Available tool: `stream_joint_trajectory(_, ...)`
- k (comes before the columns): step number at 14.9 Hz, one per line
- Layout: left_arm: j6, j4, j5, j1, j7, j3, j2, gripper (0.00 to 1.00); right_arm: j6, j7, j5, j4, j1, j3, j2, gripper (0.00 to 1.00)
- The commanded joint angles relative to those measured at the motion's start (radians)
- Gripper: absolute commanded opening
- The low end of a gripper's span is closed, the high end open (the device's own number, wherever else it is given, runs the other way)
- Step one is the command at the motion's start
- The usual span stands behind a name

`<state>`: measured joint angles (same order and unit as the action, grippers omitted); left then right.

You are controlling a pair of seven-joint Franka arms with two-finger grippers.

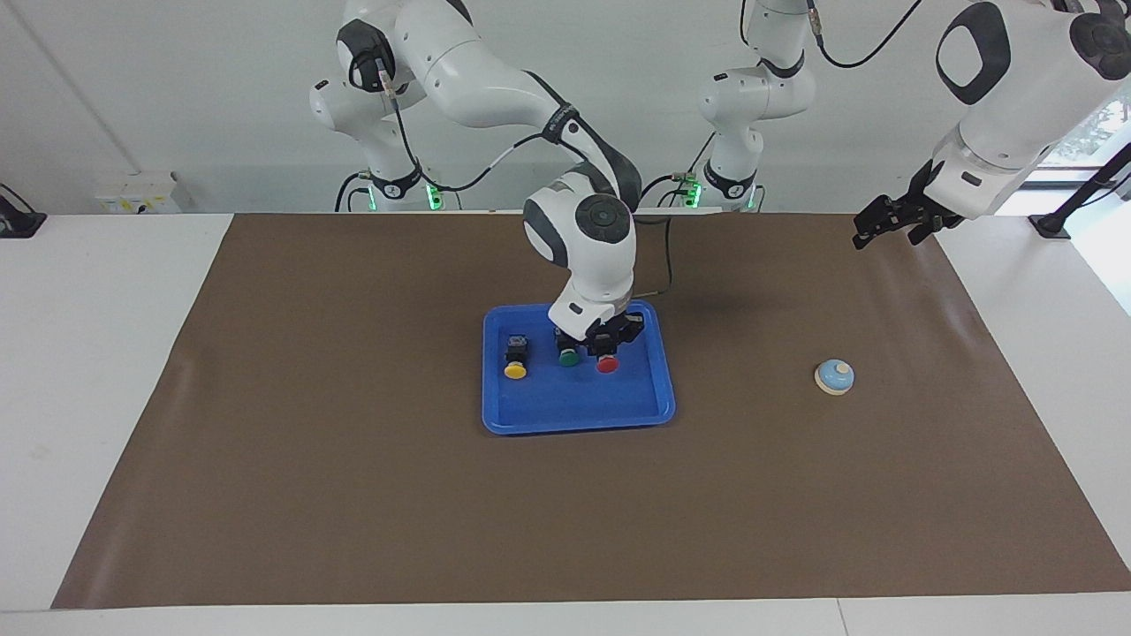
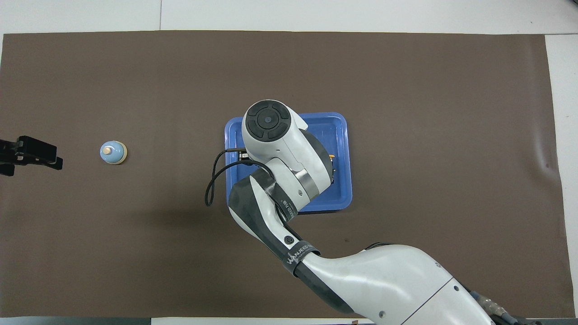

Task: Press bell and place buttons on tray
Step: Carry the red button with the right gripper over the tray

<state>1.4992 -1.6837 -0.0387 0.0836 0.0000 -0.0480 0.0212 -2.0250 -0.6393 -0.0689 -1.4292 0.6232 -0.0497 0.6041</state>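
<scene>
Facing view: right hand (image 1: pixel 608 346) is low over the blue tray (image 1: pixel 579 422), clenched on the red button (image 1: pixel 607 364), just beside the green button (image 1: pixel 569 357), toward the left arm's end. Yellow button (image 1: pixel 515 370) sits in the tray too, toward the right arm's end. Bell (image 1: pixel 834 376) rests on the brown mat (image 1: pixel 353 486) of the worktop, well apart from the tray. Left hand (image 1: pixel 884 221) waits, released, above the mat's edge w/ nothing in it.
</scene>
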Motion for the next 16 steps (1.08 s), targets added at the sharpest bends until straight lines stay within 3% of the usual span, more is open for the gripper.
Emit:
stream_joint_trajectory(1,0.007,-0.019,0.002,-0.007,0.0,0.005,0.022,1.0,-0.004,-0.013,-0.031,0.03,0.003,0.002,0.026,0.0)
stream_joint_trajectory(7,0.009,-0.019,0.002,-0.007,0.0,0.005,0.022,1.0,-0.057,-0.114,-0.026,-0.01,0.036,0.002,0.04,0.03)
stream_joint_trajectory(12,0.007,-0.019,0.002,-0.007,0.0,0.005,0.022,1.0,-0.115,-0.138,-0.031,-0.069,0.041,0.002,0.037,0.13)
stream_joint_trajectory(16,0.009,-0.019,0.002,-0.007,0.0,0.005,0.022,1.0,-0.113,-0.197,-0.031,-0.071,0.039,0.002,0.037,0.28)
